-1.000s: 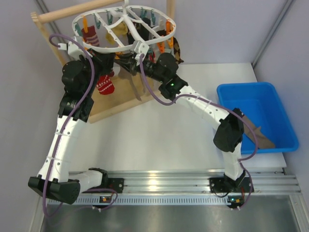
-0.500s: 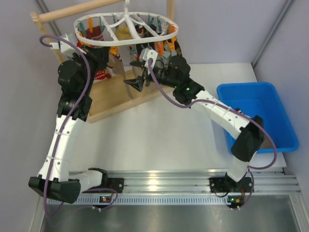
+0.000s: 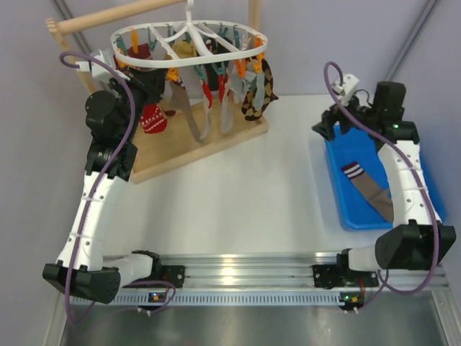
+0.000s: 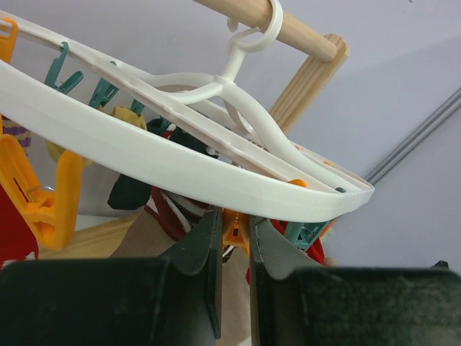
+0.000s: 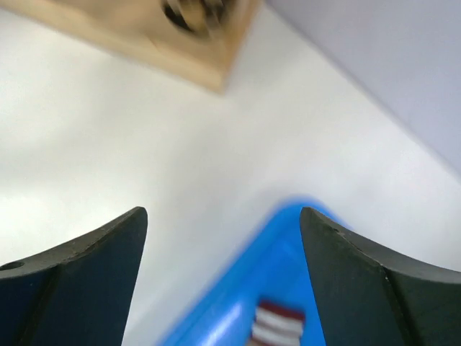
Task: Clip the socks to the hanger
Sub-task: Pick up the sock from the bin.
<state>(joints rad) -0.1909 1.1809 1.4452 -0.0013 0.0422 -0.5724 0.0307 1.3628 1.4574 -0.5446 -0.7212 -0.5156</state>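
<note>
Hanger [image 4: 180, 169] peg [image 4: 233, 235] sits in left hand [image 4: 234, 220], hidden overhead.

White hanger [image 4: 144, 155] – orange, teal and yellow pegs [image 4: 50, 194]; blue bin [image 3: 346, 205]; brown sock [image 3: 369, 189] – maroon-and-white striped cuff; red sock [image 3: 153, 122], white-dotted.

White table [image 3: 245, 187]: wooden frame [image 3: 167, 156], blue bin [image 3: 346, 206]

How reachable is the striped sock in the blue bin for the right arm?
Likely yes: the right tool is open over the bin, whose sock lies uncovered; nothing sits between them.
</note>
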